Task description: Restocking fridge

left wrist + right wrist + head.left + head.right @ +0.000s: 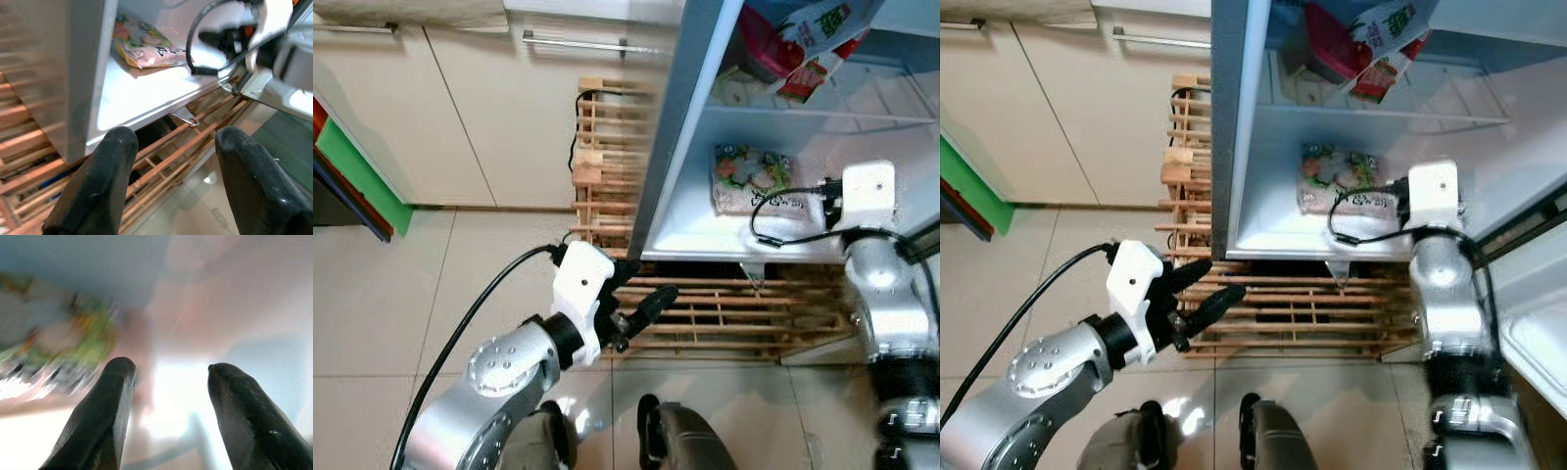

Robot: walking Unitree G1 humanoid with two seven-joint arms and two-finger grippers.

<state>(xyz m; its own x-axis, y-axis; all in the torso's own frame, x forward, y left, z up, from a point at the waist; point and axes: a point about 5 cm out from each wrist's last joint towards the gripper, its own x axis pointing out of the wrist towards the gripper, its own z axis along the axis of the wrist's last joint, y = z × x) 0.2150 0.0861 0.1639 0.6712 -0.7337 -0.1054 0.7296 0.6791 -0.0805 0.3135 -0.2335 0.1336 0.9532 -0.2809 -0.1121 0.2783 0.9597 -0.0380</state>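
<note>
Reaching: right end effector [164, 369] sits inside the open fridge [680, 147], right of frame centre, fingers spread and empty.
Edges: the fridge's grey side wall runs down the middle of the frame; a wooden pallet [724, 313] lies under the bottom shelf [705, 235].
Open room: bare white shelf shows left of and in front of the packet.
Packet: a flat food packet [751, 179], printed green, white and pink, lies on the bottom shelf just left of the right end effector.
Left end effector [641, 308]: lower centre, over the pallet below the shelf lip, fingers parted, holding nothing.
Above: red-and-white bags [803, 44] on the wire shelf, top right.
</note>
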